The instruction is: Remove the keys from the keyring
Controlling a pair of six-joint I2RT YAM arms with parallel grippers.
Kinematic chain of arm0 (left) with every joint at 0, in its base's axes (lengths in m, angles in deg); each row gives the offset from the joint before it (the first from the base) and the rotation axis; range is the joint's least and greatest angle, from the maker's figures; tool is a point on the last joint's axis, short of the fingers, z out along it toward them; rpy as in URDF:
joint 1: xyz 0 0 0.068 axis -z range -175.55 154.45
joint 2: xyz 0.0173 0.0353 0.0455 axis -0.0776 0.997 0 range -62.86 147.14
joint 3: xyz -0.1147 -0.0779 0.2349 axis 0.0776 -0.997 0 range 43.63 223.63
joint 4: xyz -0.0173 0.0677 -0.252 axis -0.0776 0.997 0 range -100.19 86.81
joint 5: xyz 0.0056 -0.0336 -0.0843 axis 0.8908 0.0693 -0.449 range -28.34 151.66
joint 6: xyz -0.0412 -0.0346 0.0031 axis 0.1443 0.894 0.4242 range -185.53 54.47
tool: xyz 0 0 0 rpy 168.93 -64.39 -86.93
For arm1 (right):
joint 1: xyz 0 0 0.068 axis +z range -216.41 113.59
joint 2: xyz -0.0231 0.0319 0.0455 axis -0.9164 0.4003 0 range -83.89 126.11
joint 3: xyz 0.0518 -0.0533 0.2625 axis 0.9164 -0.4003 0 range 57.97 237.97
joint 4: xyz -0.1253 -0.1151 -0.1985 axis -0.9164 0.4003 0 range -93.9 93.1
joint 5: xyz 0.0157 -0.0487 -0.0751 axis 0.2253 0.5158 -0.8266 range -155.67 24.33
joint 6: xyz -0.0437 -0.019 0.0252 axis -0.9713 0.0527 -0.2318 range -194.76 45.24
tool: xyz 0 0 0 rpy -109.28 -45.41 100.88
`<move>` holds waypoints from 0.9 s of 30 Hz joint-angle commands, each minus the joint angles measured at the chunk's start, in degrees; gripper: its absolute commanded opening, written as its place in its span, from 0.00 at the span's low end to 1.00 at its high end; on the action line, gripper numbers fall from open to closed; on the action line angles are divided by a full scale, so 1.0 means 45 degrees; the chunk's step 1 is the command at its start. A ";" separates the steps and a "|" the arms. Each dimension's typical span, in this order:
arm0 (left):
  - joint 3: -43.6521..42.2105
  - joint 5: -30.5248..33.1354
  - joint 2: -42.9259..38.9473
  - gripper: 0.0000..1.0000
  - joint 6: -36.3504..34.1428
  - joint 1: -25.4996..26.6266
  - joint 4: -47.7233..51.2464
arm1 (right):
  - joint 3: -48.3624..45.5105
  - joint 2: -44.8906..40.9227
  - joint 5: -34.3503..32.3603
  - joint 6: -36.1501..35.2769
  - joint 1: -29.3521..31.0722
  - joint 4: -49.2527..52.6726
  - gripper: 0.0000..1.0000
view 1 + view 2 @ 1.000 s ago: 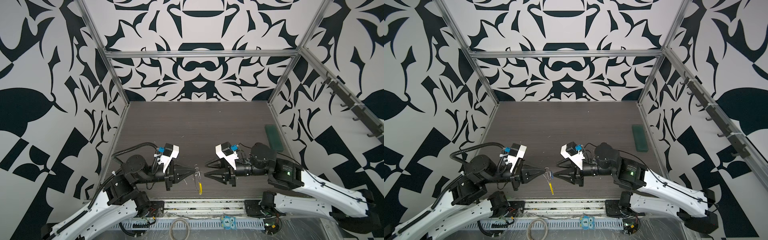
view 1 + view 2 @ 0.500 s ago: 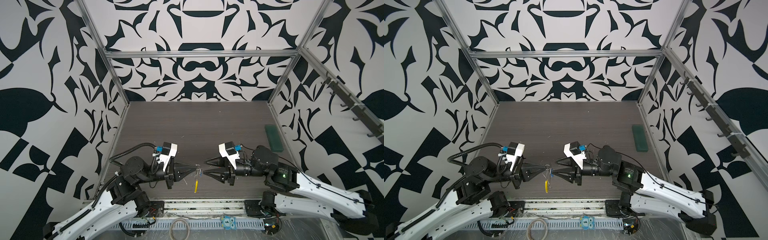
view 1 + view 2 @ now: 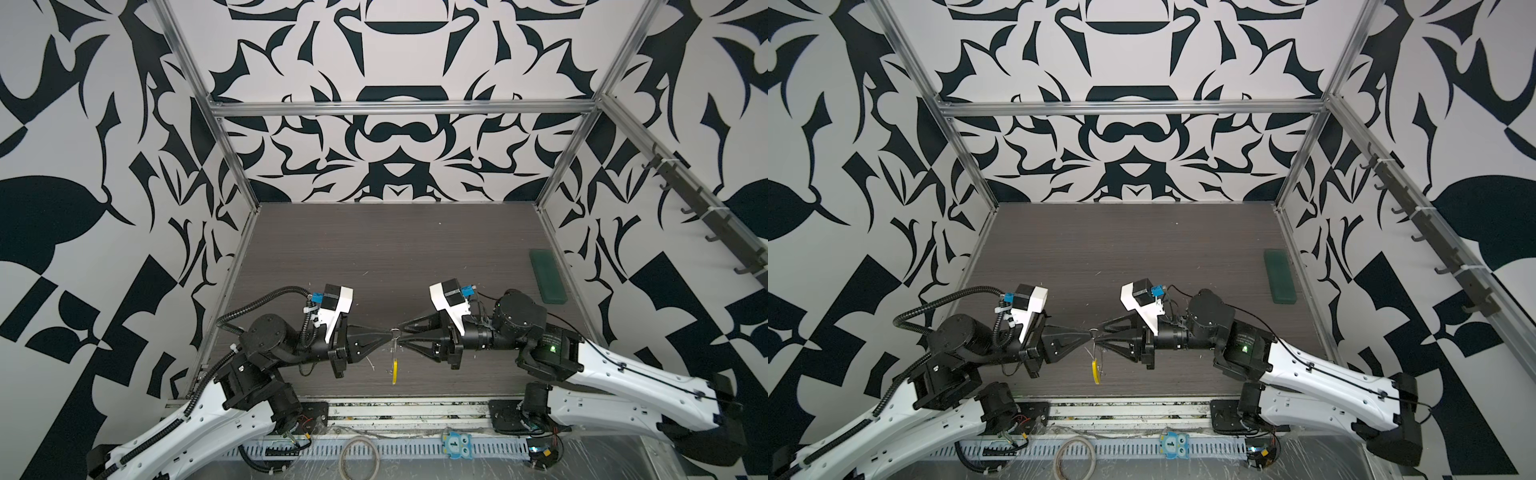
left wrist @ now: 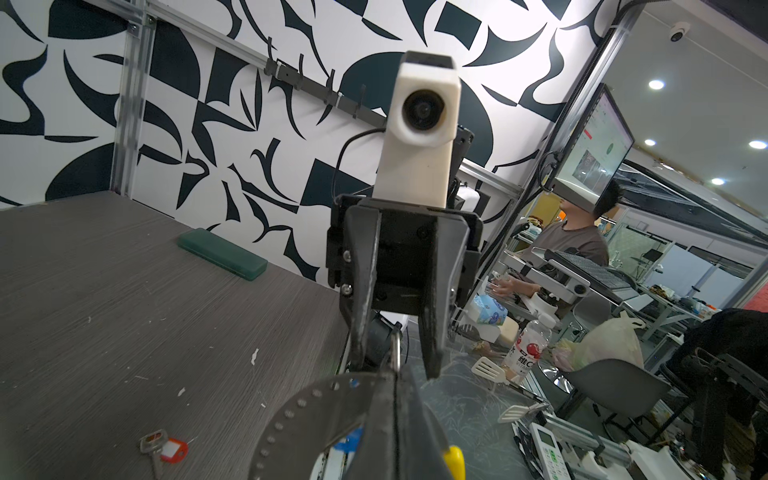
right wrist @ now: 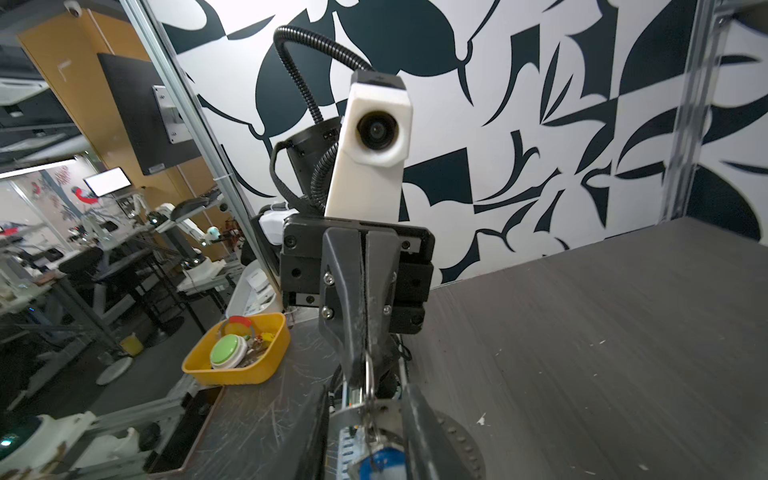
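One keyring (image 3: 395, 369) — seemingly in left gripper (image 3: 389, 332)

Two robot arms wear white plastic shells over black joints: the left arm (image 3: 208, 415) and the right arm (image 3: 631, 374). A ribbed black cable hose (image 3: 266, 293) arcs over the left one. Each wrist carries a white camera housing (image 4: 419, 137) above black tapered fingers (image 5: 345, 299) with silver screws. A small green light (image 3: 552, 348) glows on the right.

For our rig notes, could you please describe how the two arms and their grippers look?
Both the left arm and right arm have white shells and black joints. The left gripper and right gripper are black with tapering pointed fingers. Each wrist carries a white camera housing. A black corrugated hose runs beside the left arm; a green light glows on the right.
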 commanded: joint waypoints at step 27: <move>0.1808 -0.0170 0.0214 0.30 -0.0587 0.0019 0.4102 | 0.2433 0.0152 0.0715 -0.0571 0.0030 0.4856 0.00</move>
